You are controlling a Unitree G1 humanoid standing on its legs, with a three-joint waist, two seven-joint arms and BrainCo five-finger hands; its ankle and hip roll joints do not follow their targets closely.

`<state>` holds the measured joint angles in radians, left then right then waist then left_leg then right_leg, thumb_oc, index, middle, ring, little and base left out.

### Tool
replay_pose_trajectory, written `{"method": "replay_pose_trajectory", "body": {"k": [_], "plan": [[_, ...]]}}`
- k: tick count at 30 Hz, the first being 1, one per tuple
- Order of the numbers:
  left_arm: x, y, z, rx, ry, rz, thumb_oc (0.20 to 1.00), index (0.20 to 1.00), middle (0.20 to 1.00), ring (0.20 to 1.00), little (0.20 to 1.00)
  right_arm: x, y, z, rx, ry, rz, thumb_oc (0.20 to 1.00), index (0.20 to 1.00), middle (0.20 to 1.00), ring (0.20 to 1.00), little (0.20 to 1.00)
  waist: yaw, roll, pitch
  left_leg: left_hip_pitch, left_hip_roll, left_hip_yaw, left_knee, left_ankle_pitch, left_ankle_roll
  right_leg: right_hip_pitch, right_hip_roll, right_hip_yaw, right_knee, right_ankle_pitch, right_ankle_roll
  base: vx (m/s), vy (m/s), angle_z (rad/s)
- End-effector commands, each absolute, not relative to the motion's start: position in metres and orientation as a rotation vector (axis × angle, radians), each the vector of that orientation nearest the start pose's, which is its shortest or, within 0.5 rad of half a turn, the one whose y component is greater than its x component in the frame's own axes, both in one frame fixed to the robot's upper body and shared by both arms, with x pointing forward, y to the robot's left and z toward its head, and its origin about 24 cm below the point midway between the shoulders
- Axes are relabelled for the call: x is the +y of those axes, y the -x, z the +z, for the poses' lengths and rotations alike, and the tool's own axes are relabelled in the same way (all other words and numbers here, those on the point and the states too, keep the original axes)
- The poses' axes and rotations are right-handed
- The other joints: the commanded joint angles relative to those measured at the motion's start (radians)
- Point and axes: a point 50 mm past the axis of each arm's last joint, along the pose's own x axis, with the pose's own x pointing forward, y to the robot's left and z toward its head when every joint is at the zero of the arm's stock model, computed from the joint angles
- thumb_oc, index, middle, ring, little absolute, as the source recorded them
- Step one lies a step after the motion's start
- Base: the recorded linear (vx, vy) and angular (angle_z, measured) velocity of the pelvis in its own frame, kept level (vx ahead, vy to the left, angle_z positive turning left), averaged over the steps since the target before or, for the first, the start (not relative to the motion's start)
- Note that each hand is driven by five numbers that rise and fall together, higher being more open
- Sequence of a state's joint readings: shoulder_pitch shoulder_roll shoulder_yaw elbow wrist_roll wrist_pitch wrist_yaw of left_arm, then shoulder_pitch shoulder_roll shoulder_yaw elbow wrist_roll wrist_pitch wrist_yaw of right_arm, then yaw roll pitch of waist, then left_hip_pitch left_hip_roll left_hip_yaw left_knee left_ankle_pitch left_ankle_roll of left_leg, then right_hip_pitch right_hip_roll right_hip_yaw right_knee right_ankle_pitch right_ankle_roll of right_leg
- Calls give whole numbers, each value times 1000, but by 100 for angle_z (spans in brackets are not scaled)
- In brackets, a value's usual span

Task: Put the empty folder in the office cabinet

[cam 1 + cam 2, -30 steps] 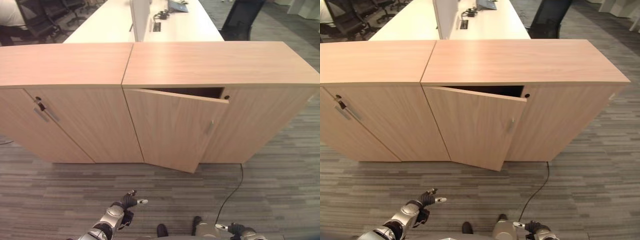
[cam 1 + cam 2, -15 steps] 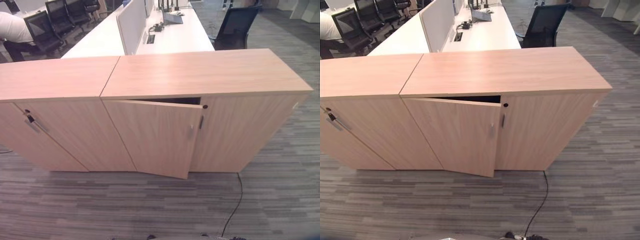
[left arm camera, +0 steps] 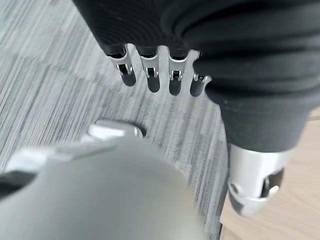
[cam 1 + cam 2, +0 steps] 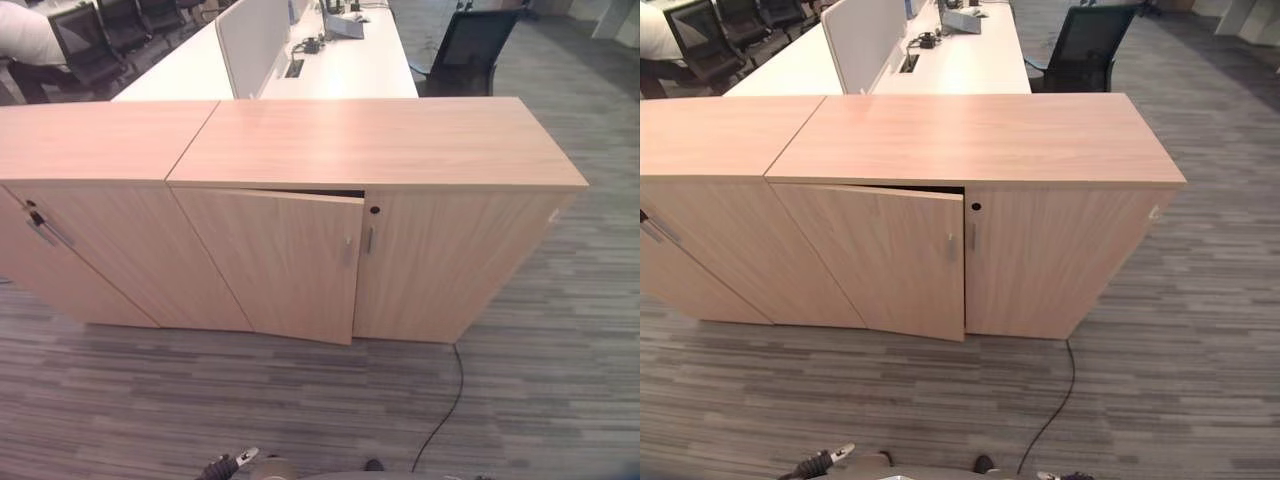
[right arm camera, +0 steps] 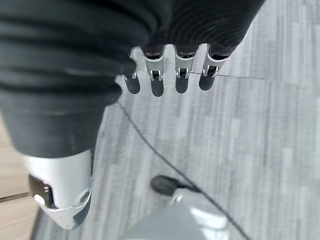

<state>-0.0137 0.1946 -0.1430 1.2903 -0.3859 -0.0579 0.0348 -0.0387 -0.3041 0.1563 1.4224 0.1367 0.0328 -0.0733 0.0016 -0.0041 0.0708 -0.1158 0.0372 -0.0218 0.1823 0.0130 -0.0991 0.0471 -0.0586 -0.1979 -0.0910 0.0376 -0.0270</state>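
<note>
Cabinet (image 4: 400,170) door (image 4: 275,262) ajar, hands low.

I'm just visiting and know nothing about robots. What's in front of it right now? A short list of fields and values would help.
Cabinet: wooden office cabinet, low and wide, on grey carpet
Left door: door slightly ajar, dark gap along its top edge
Right door: shut door
Neighbour: second cabinet joined on the left
Folder: none seen
Left hand: left hand clear of the floor, fingers relaxed, holding nothing
Right hand: right hand likewise open and holding nothing
Behind: white desk, black chair
</note>
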Motion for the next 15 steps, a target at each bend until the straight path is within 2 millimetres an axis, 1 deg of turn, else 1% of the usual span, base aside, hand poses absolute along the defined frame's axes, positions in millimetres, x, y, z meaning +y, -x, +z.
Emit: {"method": "replay_pose_trajectory", "body": {"k": [1,2,4,7,9,11,13,15], "plan": [[208,-99,-165,1160,49,206,1000,1000,1000,1000,1000,-271,-67,-158,1394,297,-271,1000,1000,1000,1000,1000,-11,0,4,60,-35,26,-70,-86,75,-7,5,7,50,-79,86,40,62,2],[206,-100,-165,1159,41,189,1000,1000,1000,1000,1000,-272,-66,-158,1390,284,-289,1000,1000,1000,1000,1000,-17,5,-2,73,-40,24,-93,-77,77,-5,5,3,48,-77,87,23,43,-6],[202,-105,-164,1144,8,143,1000,1000,1000,1000,1000,-271,-66,-158,1386,259,-309,1000,1000,1000,1000,1000,-24,13,-19,101,-33,42,-168,-51,74,-4,6,2,35,-70,92,50,80,-3],[197,-104,-165,1154,-88,36,1000,1000,1000,1000,1000,-270,-65,-159,1385,258,-296,1000,1000,1000,1000,1000,-31,28,-47,150,-44,29,-270,-27,80,7,13,5,8,-61,99,64,75,-3],[195,-103,-166,1159,-105,16,1000,1000,1000,1000,1000,-269,-63,-159,1397,256,-292,1000,1000,1000,1000,1000,-35,34,-56,151,-45,30,-270,-35,78,13,9,-1,4,-63,104,27,65,-6],[196,-97,-167,1179,-100,17,1000,1000,1000,1000,1000,-269,-61,-160,1405,253,-286,1000,1000,1000,1000,1000,-34,39,-65,157,-47,32,-270,-39,77,19,6,-2,4,-66,107,22,55,4],[197,-94,-168,1191,-107,15,1000,1000,1000,1000,1000,-269,-61,-159,1404,253,-287,1000,1000,1000,1000,1000,-34,38,-66,160,-46,32,-270,-40,76,23,5,-1,4,-67,108,13,26,6],[200,-86,-169,1222,-108,23,1000,1000,1000,1000,1000,-271,-59,-159,1416,260,-282,1000,1000,1000,1000,1000,-28,35,-67,168,-44,30,-270,-44,75,36,0,0,4,-70,112,19,24,4]]}}
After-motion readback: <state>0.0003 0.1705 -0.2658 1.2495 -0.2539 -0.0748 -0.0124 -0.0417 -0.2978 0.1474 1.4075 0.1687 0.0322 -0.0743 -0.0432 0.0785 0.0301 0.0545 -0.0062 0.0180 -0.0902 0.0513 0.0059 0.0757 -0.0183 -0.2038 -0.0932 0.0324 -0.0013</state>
